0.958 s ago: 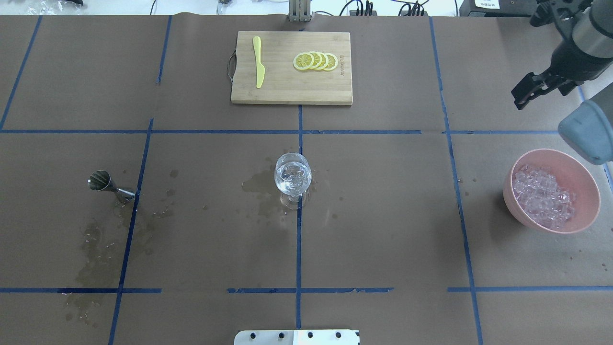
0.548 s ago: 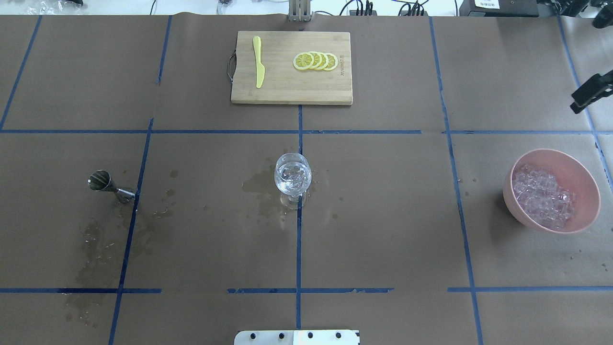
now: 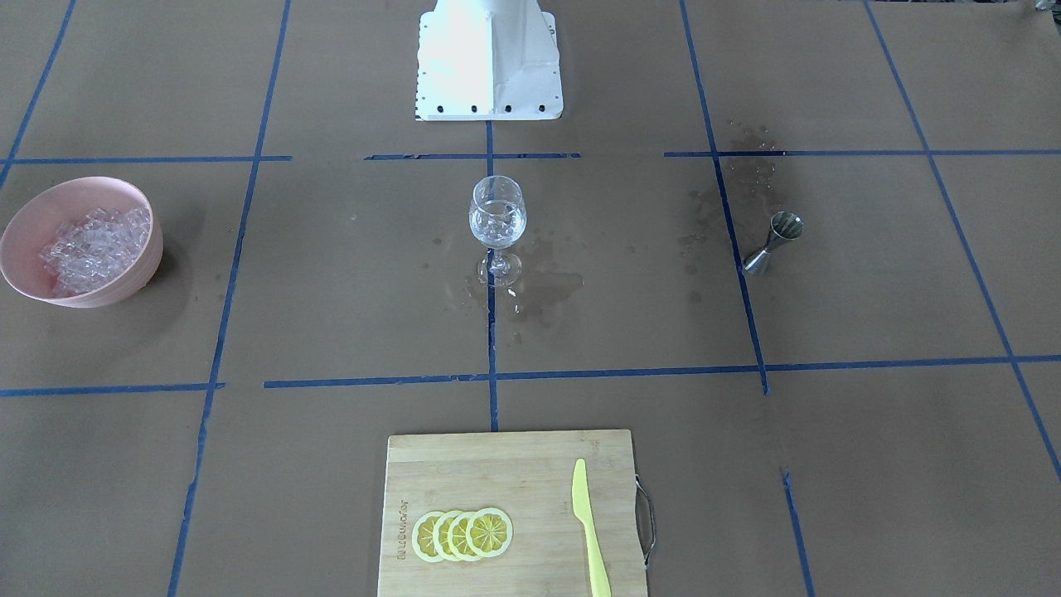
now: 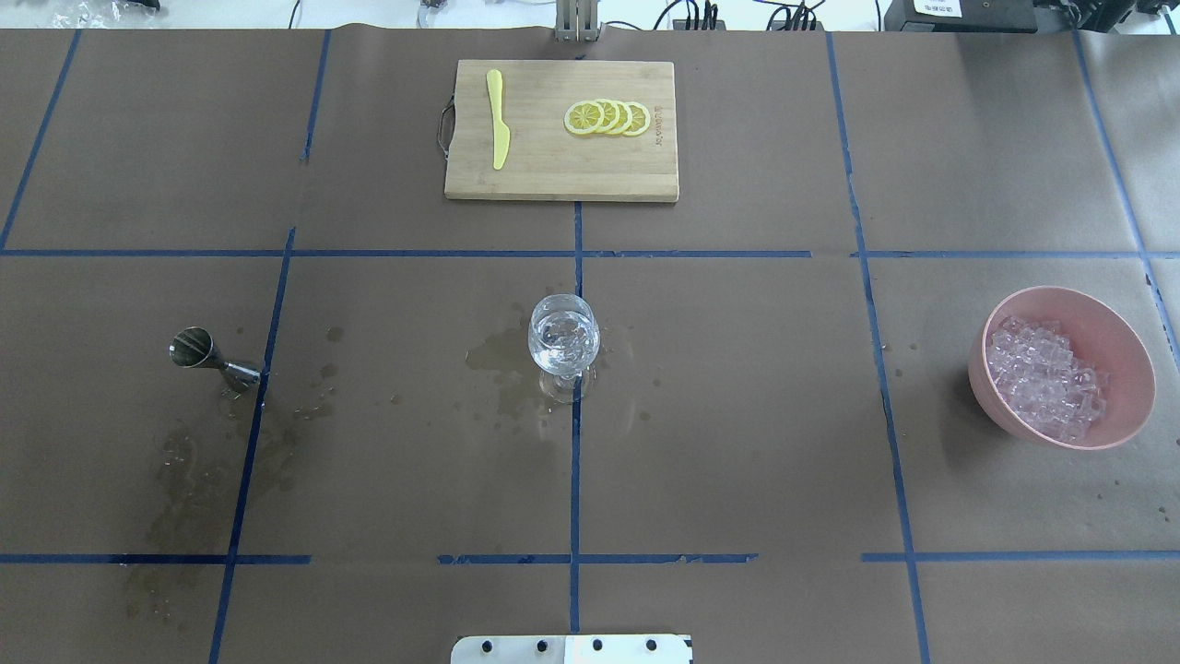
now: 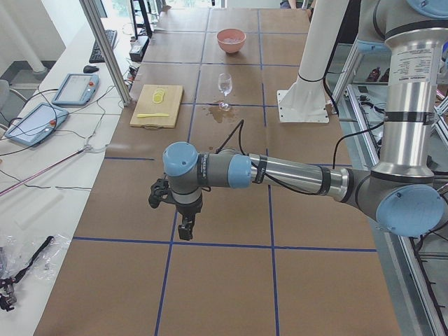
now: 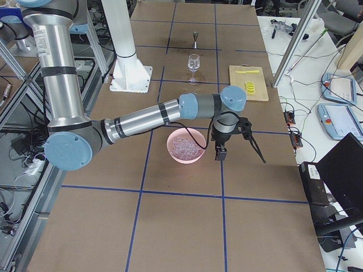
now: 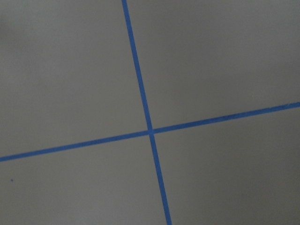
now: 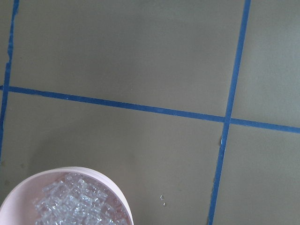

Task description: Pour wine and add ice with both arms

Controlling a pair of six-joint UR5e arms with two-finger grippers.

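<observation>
At mid-table, the glass (image 4: 563, 337) stands well apart from the ice (image 4: 1042, 378).

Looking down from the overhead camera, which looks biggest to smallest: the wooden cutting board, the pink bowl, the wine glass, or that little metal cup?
Largest to smallest:
1. bamboo cutting board
2. pink bowl
3. wine glass
4. metal jigger, clearly smallest

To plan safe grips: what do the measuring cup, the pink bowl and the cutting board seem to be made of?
Measuring cup: metal, likely steel; grey with dull reflections. Pink bowl: matte and opaque, plastic or ceramic; the look leaves it open. Cutting board: pale wood or bamboo, showing lengthwise strips of grain.
</observation>
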